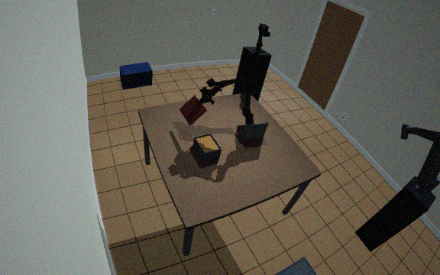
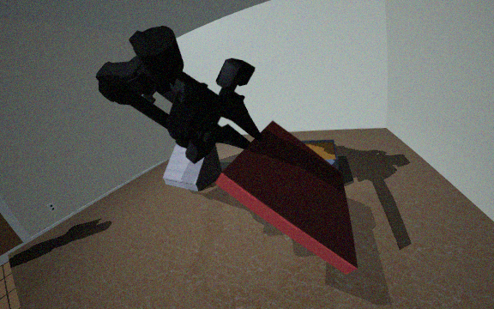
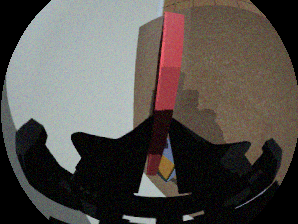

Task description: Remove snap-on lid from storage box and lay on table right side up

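Observation:
The red lid (image 1: 192, 111) (image 2: 290, 189) (image 3: 172, 45) is off the box and in the air, steeply tilted. My gripper (image 1: 204, 101) (image 2: 256, 141) (image 3: 161, 120) is shut on one edge of it. The lid's lower corner hangs above the table (image 1: 243, 187) (image 2: 144, 257); which face is its top I cannot tell. The storage box (image 1: 208, 157) (image 2: 324, 151) stands upright and open on the table, with orange-yellow showing inside. In the exterior view the lid hides part of the box, and in the wrist view the box (image 3: 166, 167) shows only between the fingers.
A grey slanted block (image 1: 252, 134) (image 2: 183, 169) stands on the table beside the box, towards the arm's side. A blue crate (image 1: 136, 76) stands on the floor by the wall. Another dark arm on a pedestal (image 1: 396, 214) stands off the table's right side.

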Controlling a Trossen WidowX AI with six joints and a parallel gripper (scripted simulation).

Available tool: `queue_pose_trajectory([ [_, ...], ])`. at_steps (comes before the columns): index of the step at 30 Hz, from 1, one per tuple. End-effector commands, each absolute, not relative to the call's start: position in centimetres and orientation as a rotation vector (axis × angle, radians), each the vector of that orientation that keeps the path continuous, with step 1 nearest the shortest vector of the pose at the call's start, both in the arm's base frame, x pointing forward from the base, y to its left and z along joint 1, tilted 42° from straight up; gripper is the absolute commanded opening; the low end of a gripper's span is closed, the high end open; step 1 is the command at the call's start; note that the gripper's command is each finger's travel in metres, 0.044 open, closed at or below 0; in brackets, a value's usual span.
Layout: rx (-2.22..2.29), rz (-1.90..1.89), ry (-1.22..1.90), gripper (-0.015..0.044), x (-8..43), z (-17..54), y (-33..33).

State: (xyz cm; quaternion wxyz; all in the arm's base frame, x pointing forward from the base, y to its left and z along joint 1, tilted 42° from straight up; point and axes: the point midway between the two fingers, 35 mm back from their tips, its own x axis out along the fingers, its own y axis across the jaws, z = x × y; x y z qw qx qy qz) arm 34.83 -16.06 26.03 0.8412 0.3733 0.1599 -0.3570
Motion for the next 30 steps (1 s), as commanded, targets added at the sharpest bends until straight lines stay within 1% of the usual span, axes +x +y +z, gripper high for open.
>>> queue_pose_trajectory([
  [1, 0.787, -0.733, 0.327, 0.0, 35.0, 27.4, -16.5],
  [16, 0.787, -0.733, 0.326, 0.0, 34.9, 27.9, -17.0],
  [30, 0.786, -0.733, 0.326, 0.0, 34.6, 26.4, -17.9],
])
